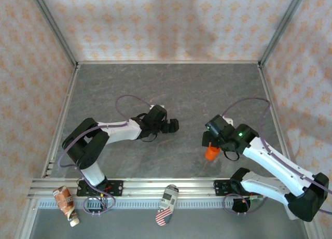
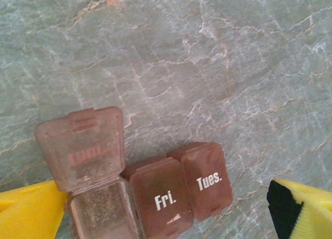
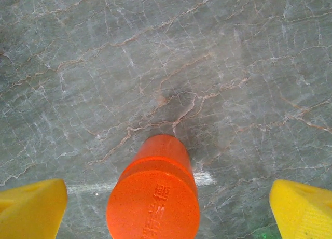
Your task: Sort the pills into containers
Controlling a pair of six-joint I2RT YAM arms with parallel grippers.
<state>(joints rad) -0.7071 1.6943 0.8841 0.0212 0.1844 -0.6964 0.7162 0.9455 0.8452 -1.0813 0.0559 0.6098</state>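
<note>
Hovering with both pairs spread wide, the left jaws flank the containers on the surface, one lid flipped up; the right jaws flank the orange bottle. Next, probably: closing squarely round that bottle to reach pills.

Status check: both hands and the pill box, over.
Left hand open over pill box; end lid up, Fri. and Tues. shut. Right hand open, straddling capped orange bottle, upright. Nothing in the way.
</note>
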